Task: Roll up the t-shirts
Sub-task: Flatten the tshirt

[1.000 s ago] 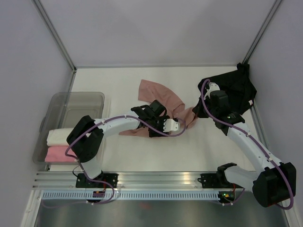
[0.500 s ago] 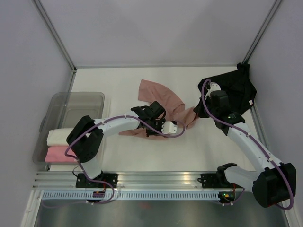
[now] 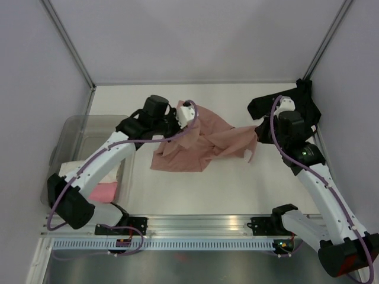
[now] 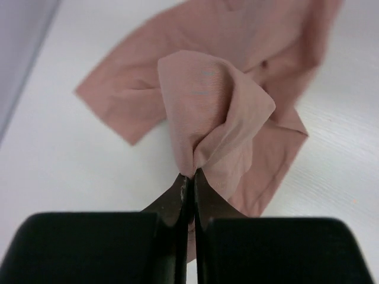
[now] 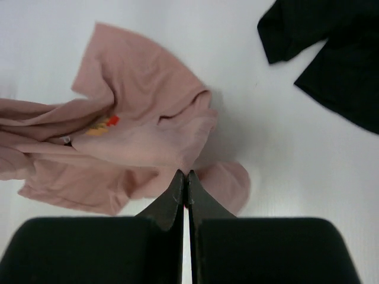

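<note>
**Overhead view, with wrist insets.** The left claw [image 4: 189, 177] is pressed together on a fold of the salmon shirt [image 3: 204, 148]; a second ago it stood spread over the bunched cloth near the centre of the desk [image 3: 237, 189], then shut, and has since carried its pinch up and away toward 10 o'clock; the right claw [image 5: 185, 175], likewise pressed together, pinches the opposite edge of the same shirt at about 3 o'clock and has barely shifted.

**Result:** the shirt, formerly a crumpled strip, is now drawn out between the two claws into a broader sheet across the middle of the desk; it is still wrinkled and folded over along its far edge.

**Significance:** this reads as the spreading step; the cloth probably needs further flattening before any rolling can begin. The black shirt [image 3: 299, 106] lies unrolled at 2 o'clock, untouched; a cream roll [image 3: 66, 168] and a pink roll [image 3: 106, 190] sit in the bin [image 3: 89, 127] at 9 o'clock; two shirts thus appear finished and two remain.
</note>
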You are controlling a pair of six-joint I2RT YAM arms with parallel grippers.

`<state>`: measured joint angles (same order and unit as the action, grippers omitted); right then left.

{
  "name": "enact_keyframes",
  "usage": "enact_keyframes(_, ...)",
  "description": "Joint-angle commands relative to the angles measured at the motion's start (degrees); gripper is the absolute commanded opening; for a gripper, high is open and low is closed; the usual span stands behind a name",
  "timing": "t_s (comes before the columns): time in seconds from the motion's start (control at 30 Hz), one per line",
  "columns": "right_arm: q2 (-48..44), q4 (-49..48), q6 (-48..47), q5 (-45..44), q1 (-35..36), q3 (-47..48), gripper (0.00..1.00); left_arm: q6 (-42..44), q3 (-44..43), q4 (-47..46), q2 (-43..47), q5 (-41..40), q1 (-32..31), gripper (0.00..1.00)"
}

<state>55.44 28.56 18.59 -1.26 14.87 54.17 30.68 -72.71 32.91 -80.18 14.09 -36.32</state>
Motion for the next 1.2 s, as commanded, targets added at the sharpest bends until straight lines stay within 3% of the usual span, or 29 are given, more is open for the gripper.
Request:
enact_keyframes(0.0,-3.85,2.90,-0.93,-3.50,-0.37,6.55,0.00,-7.90,-5.50,-0.30,5.29,1.39,5.35,0.02)
enact_keyframes(0.2,-7.80,4.92,0.39,0.82,-0.46,10.34,0.00,-12.21,-9.46,-2.66,4.95,-3.26,13.54,0.02)
enact_keyframes(0.37,-4.92,1.16,1.88,5.29,-0.46,6.31,0.00,-15.29,-13.77,-4.25,-5.66,-5.56,16.45,0.02)
enact_keyframes(0.43,-2.72,-2.97,3.81,6.70,-0.46,2.63,0.00,-15.99,-16.40,-5.30,-10.15,-6.79,17.59,0.07)
enact_keyframes(0.47,-0.36,-4.20,4.43,6.79,-0.46,1.74,0.00,-16.26,-17.55,-5.39,-15.39,-7.14,17.86,0.16)
enact_keyframes(0.5,0.71,-6.21,4.87,6.79,-0.46,0.94,0.00,-16.26,-19.82,-5.22,-17.62,-9.23,17.95,0.53)
enact_keyframes(0.53,1.77,-6.93,5.05,6.71,-0.37,0.15,0.00,-16.18,-20.71,-5.13,-19.99,-10.64,17.95,0.68)
enact_keyframes(0.6,3.88,-8.42,5.41,6.27,-0.46,-0.64,0.00,-14.69,-21.07,-5.04,-22.65,-13.80,17.77,0.87)
enact_keyframes(0.63,4.23,-8.78,5.40,6.09,-0.46,-0.82,0.00,-14.07,-20.46,-5.04,-22.21,-13.82,17.68,0.89)
enact_keyframes(0.73,4.94,-9.40,5.14,5.04,-0.46,-1.79,0.00,-10.30,-16.16,-5.48,-17.22,-10.50,17.59,0.89)
enact_keyframes(0.83,5.20,-9.57,4.88,3.72,-0.46,-2.58,0.00,-5.22,-9.23,-5.39,-9.14,-5.05,16.81,0.79)
enact_keyframes(0.9,5.29,-9.83,4.53,3.45,-0.46,-2.93,0.00,-0.21,-1.85,-4.26,-3.18,-2.49,15.49,0.46)
enact_keyframes(0.93,5.47,-9.84,4.44,3.45,-0.46,-3.02,0.00,7.48,0.87,-2.95,-1.57,-1.70,14.88,0.33)
enact_keyframes(0.97,5.56,-9.84,4.35,3.45,-0.46,-3.02,0.00,12.25,3.34,-0.85,-0.43,-1.00,14.09,0.29)
enact_keyframes(1.03,5.90,-9.66,4.18,3.72,-0.37,-2.85,0.00,22.53,11.33,4.18,1.87,-1.33,12.50,0.37)
enact_keyframes(1.07,5.99,-9.49,4.09,3.80,-0.46,-2.76,0.00,24.24,15.27,4.18,1.87,-4.56,12.24,0.49)
enact_keyframes(1.17,6.70,-9.40,3.82,4.24,-0.37,-2.23,0.00,27.85,17.51,3.66,-2.16,-12.90,12.15,0.66)
